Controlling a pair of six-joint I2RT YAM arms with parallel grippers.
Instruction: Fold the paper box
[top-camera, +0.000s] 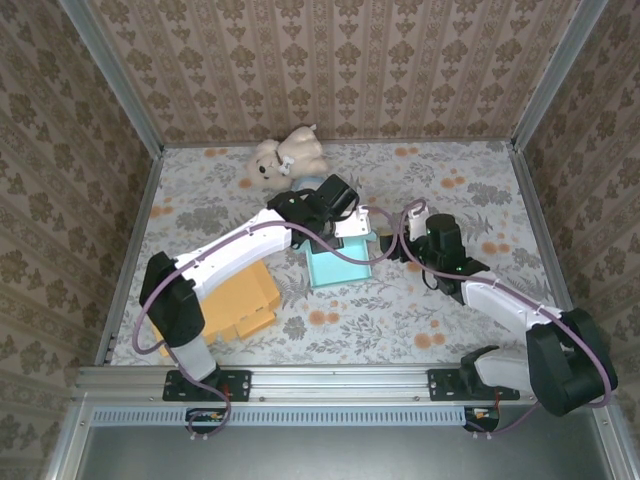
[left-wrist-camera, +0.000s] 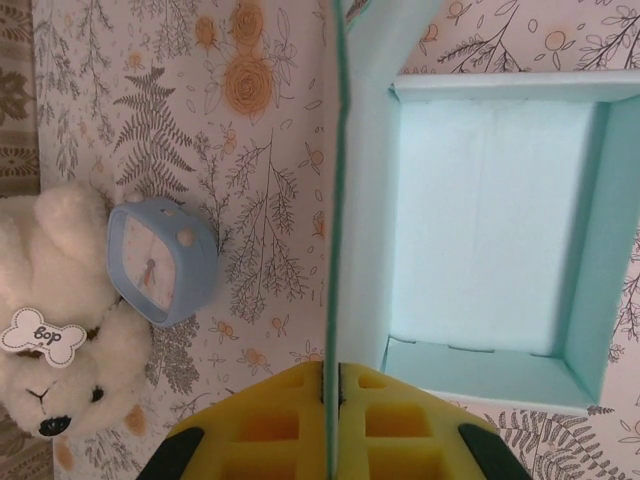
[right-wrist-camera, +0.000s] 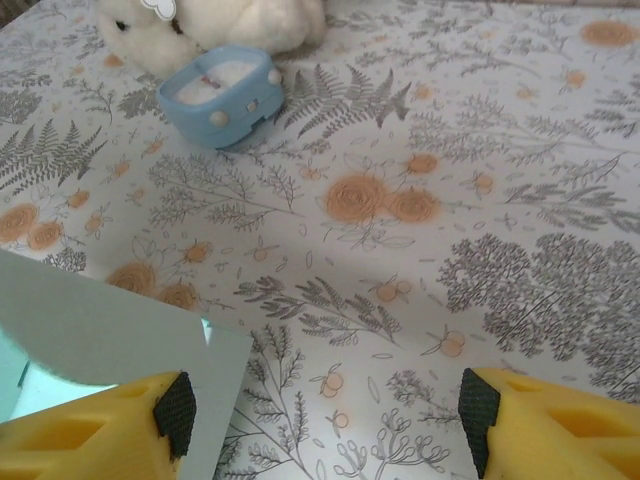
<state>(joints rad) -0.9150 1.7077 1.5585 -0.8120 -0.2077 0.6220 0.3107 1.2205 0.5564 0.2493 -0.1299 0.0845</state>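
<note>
The light teal paper box (top-camera: 338, 266) lies open in the middle of the table, and its pale inside (left-wrist-camera: 490, 220) shows in the left wrist view. One side flap (left-wrist-camera: 362, 230) stands upright, seen edge-on. My left gripper (left-wrist-camera: 333, 375) is shut on the top edge of that flap, and it hovers over the box's far side (top-camera: 345, 215). My right gripper (right-wrist-camera: 327, 415) is open just right of the box (top-camera: 400, 226), with only tablecloth between its fingers. Its left finger (right-wrist-camera: 175, 412) is close to a box flap (right-wrist-camera: 100, 330).
A cream teddy bear (top-camera: 285, 155) lies at the back of the table with a small blue alarm clock (top-camera: 310, 181) beside it. An orange-yellow box (top-camera: 245, 300) sits under the left arm. Metal rails and patterned walls edge the floral tablecloth (top-camera: 460, 200).
</note>
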